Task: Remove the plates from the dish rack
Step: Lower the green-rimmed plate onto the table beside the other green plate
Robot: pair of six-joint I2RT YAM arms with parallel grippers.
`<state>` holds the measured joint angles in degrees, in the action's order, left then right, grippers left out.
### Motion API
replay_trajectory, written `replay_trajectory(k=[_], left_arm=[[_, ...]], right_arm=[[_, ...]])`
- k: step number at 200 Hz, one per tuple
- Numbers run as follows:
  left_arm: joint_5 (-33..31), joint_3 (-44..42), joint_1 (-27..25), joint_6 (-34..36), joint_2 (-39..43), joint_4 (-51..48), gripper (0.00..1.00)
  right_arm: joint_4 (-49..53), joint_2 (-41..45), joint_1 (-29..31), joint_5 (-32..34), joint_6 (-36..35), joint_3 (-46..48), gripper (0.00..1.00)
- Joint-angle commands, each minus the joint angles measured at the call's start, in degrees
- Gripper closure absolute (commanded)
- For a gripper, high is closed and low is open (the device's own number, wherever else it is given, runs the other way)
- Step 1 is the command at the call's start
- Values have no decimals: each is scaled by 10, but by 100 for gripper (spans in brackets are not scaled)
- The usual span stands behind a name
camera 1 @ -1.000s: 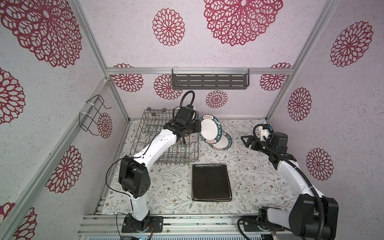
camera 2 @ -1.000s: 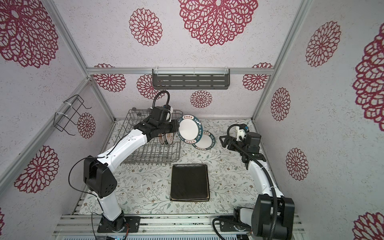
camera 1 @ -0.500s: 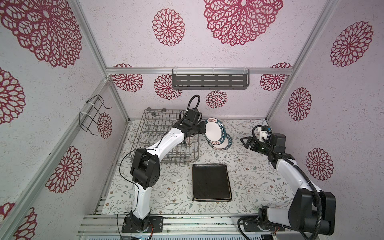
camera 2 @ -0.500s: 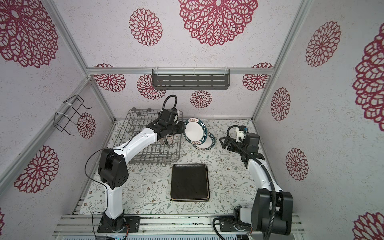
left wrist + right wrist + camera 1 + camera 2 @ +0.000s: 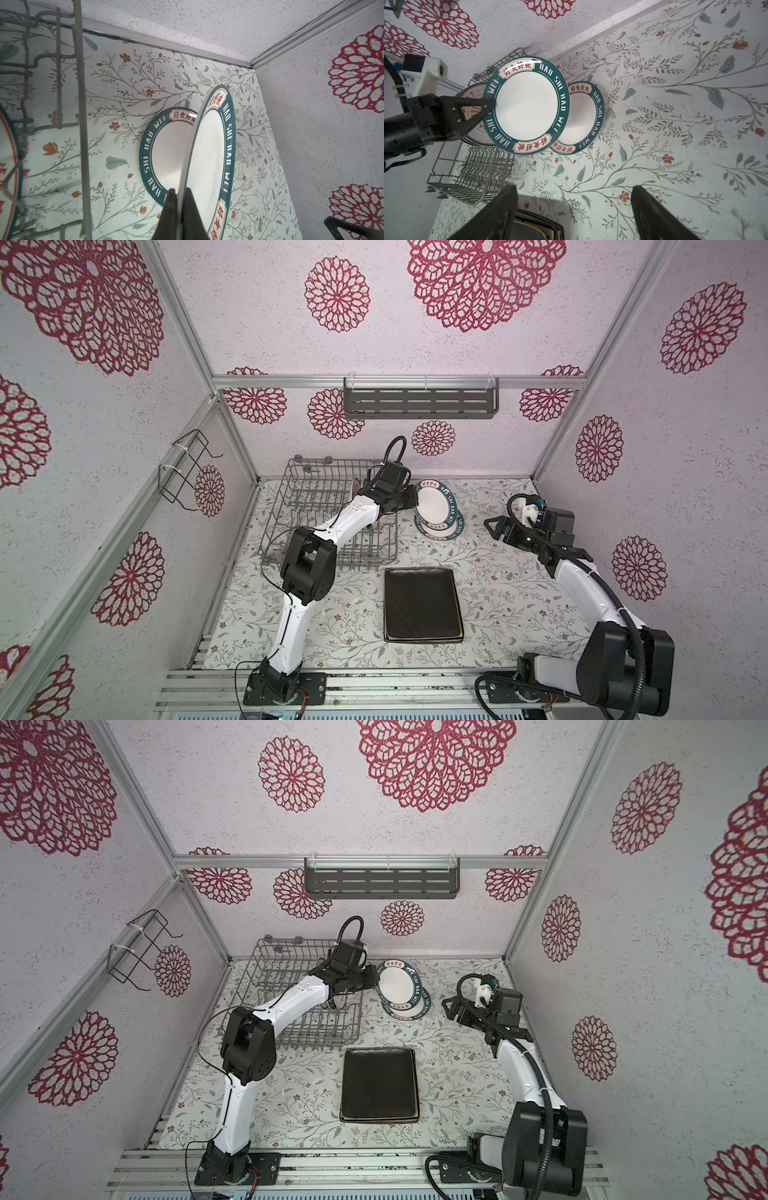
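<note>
So, roughly partway: a dark plate stack point(image 5: 422, 603) lies near on the table point(image 5: 498, 593), and one round plate point(image 5: 442, 530) sits flat just right of the rack point(image 5: 316, 472). The left claw point(image 5: 412, 502) pinches a second round plate point(image 5: 434, 506) by its rim above it. The right claw point(image 5: 494, 526) gapes wide, empty. The right wrist view shows more plates point(image 5: 470, 94) left in the rack, mostly hidden by the arm from above.

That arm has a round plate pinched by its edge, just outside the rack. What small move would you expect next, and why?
Most likely lower the held plate onto the lying plate on the table, then let go. The left gripper is shut on its rim; it hangs tilted just above that one, clear of the dish rack. The right gripper is open, apart.
</note>
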<state>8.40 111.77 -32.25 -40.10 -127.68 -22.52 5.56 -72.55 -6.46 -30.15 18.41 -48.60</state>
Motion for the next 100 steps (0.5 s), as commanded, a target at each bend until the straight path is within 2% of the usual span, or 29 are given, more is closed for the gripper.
replay_trajectory(k=[1,100], left_arm=[[10,27,-2,-11,-10,31,100],[26,86,-1,-21,-71,18,100]], right_arm=[[-2,22,-4,6,-13,5,11],[-7,13,-11,7,-14,11,11]])
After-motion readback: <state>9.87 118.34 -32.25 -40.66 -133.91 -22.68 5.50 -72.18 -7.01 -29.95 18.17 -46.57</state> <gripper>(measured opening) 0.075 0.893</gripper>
